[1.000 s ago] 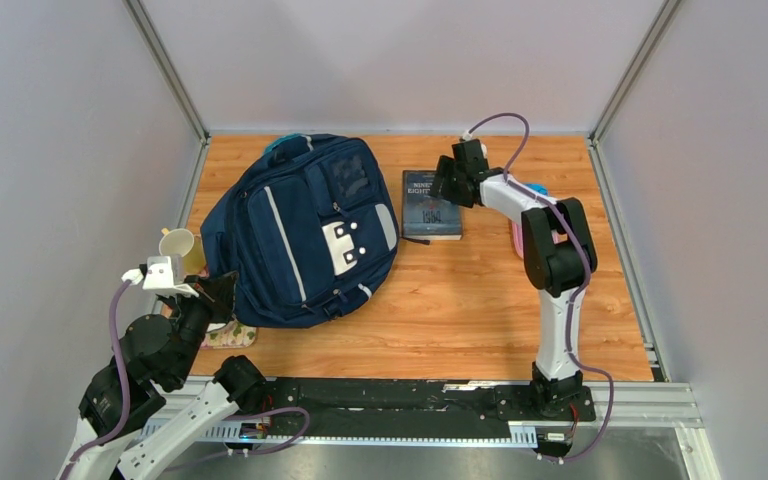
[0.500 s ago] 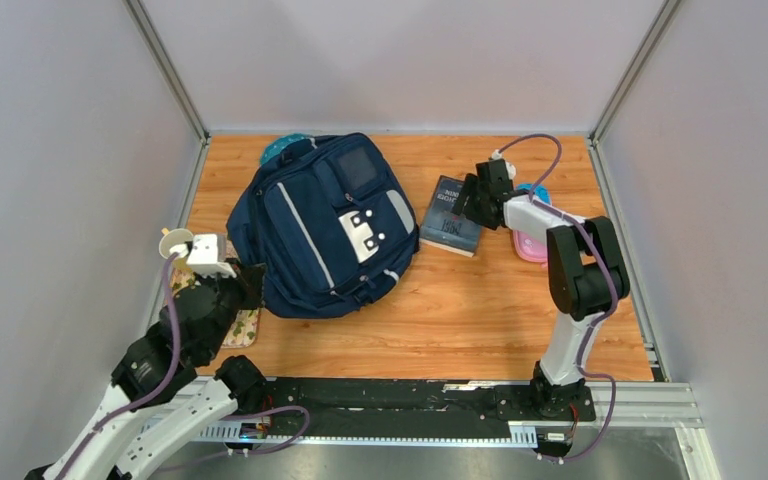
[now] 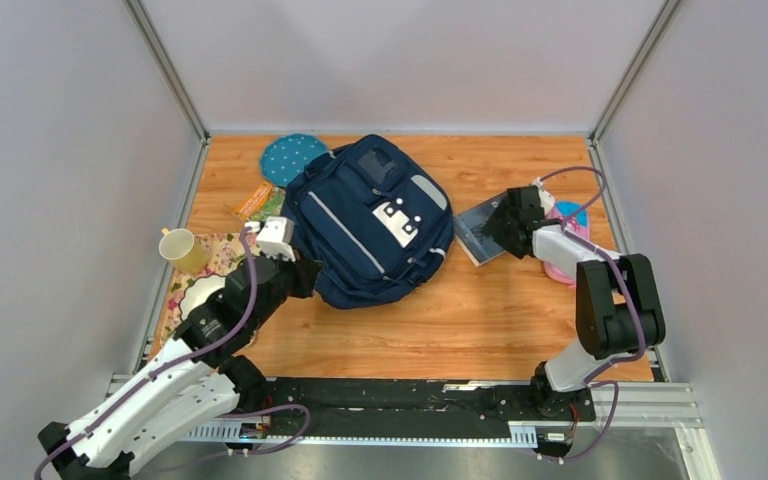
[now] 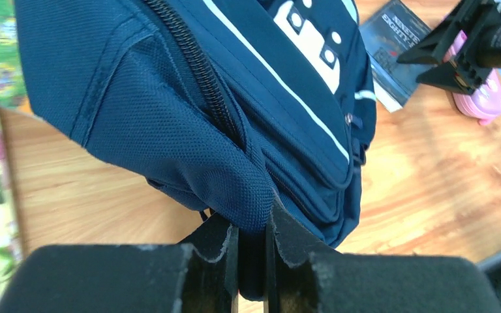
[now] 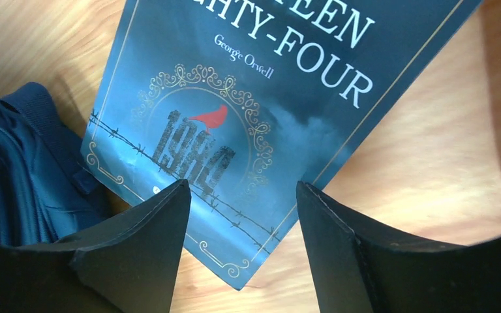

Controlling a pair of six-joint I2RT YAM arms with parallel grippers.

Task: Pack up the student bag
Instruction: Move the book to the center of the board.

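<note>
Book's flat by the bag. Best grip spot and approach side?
Take the book by its free long edge, away from the bag. It lies flat, bag close on the other side, so the open right gripper probably has to come in low from there and pinch its thickness.

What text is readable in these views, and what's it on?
"EEN" and "HTY-FOUR": title on the book cover, with its start cut off by the frame edge.
"George Orwell": same cover, under the title.
"1984": same cover, inside the round barbed-wire emblem.
White patch on the student bag: no lettering visible.
Orange packet beside the bag: print too small to read.
</note>
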